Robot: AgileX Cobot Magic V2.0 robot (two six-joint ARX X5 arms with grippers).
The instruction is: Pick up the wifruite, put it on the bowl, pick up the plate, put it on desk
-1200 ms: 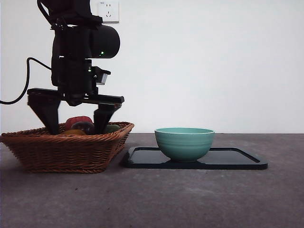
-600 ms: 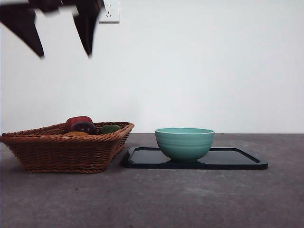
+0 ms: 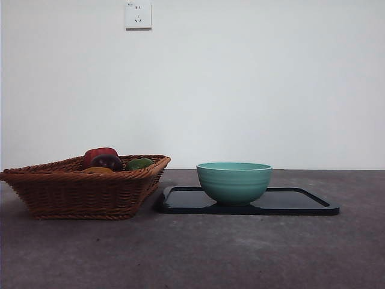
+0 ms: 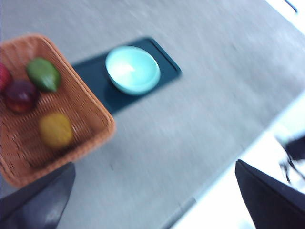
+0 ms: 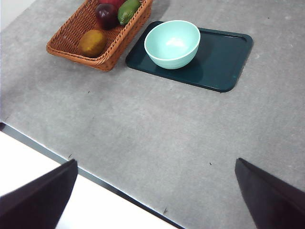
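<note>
Gone from my front view is the dark arm that stood over the basket (image 3: 84, 186) a second ago; it has lifted clear, empty-handed. My left gripper (image 4: 152, 200) now hangs high above the desk (image 3: 240, 253) with its jaws spread wide and nothing between them. My right gripper (image 5: 155, 195) waits high too, jaws likewise apart and bare.

Left to right: the basket holds four fruits by my count in the wrist views. The wifruite (image 5: 92, 43) lies toward the basket's near end, with one dark red fruit (image 5: 106, 14), one green fruit (image 5: 128, 9) and a sliver of a redder one (image 4: 4, 76). Just beside the basket lies one dark tray (image 3: 301, 201), with one bowl (image 3: 234, 182) standing on it, empty.

I judge only the fruit part finished: the wifruite is in the basket, but the tray sits under the bowl.
</note>
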